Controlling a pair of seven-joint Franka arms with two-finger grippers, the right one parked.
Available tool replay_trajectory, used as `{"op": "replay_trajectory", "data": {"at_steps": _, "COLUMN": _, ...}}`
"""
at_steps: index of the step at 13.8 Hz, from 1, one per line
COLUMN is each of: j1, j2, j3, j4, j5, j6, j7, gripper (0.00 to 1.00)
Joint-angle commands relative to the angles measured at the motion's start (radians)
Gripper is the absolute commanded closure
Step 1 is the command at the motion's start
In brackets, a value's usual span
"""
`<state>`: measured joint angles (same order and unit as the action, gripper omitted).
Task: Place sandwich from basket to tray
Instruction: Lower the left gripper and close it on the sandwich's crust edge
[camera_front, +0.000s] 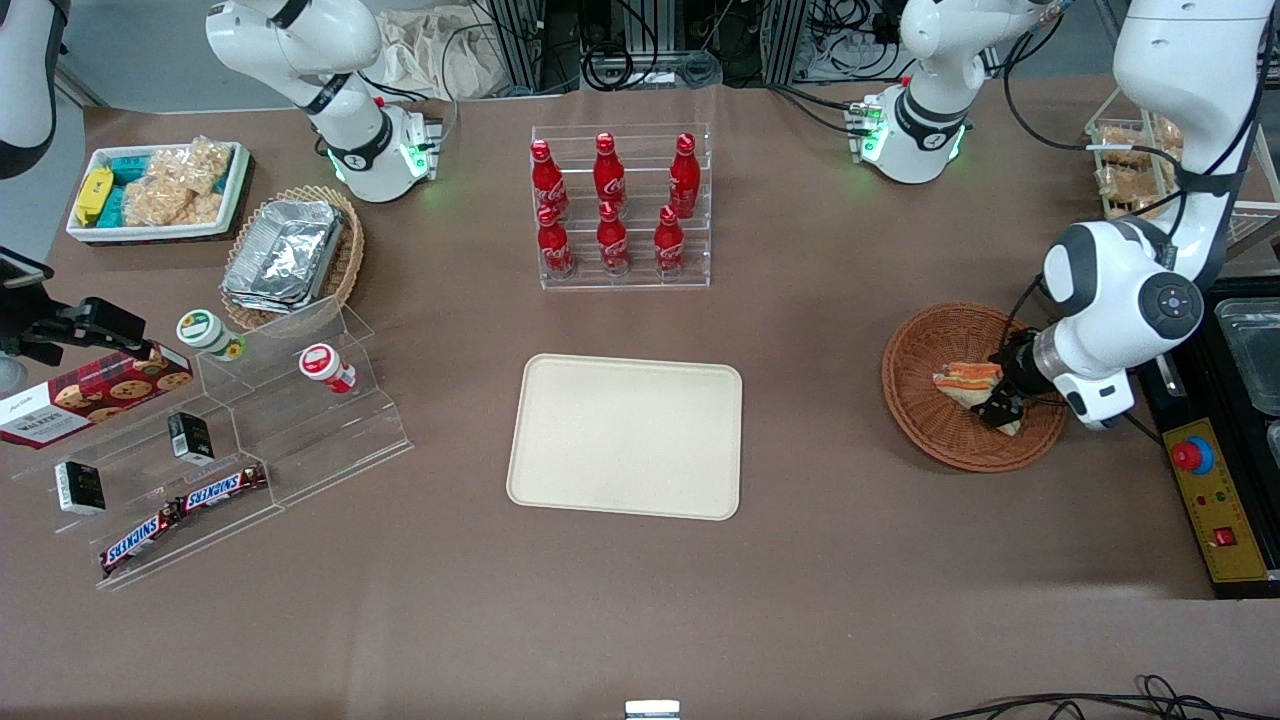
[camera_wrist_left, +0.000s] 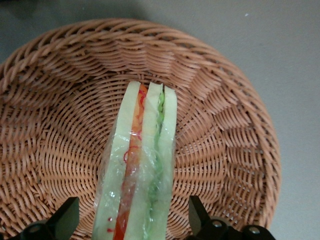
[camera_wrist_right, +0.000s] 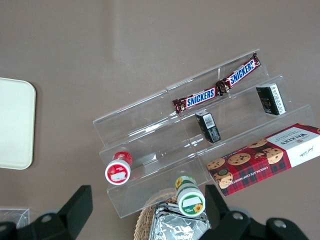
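Front view, right of frame: gripper (camera_front: 1000, 405) open astride sandwich (camera_front: 972, 382) in basket (camera_front: 935, 440); slick wrap could slip when jaws close.

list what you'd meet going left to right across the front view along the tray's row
Acrylic shelf with the Snickers bars → tray → basket → sandwich → gripper, open around the sandwich in the basket.

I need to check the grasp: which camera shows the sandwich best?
The left wrist view: the sandwich lies in its middle, filling layers clear, between the open claw fingers in the basket. The front view shows it small, partly hidden by the claw. The right wrist view misses it.
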<state>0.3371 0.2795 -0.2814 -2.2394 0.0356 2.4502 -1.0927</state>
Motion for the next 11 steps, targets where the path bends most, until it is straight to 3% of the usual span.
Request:
{"op": "replay_trajectory", "data": {"at_steps": 1, "j1": 0.011, "j2": 0.014, "j3": -0.009, "j4": -0.005, "j5": 0.003, "j6": 0.021, "j7": -0.013, "gripper": 0.34}}
{"op": "replay_trajectory", "data": {"at_steps": 3, "j1": 0.011, "j2": 0.023, "j3": -0.009, "j4": 0.0, "j5": 0.003, "j6": 0.02, "j7": -0.042, "gripper": 0.89}}
{"op": "replay_trajectory", "data": {"at_steps": 4, "j1": 0.01, "j2": 0.023, "j3": -0.009, "j4": 0.003, "j5": 0.003, "j6": 0.018, "j7": -0.058, "gripper": 1.0}}
{"op": "replay_trajectory", "data": {"at_steps": 7, "j1": 0.008, "j2": -0.005, "j3": -0.01, "j4": 0.006, "j5": 0.003, "j6": 0.0, "j7": -0.066, "gripper": 1.0}}
{"op": "replay_trajectory", "data": {"at_steps": 11, "j1": 0.003, "j2": -0.055, "j3": -0.018, "j4": 0.085, "j5": 0.047, "j6": -0.175, "j7": -0.049, "gripper": 1.0}}
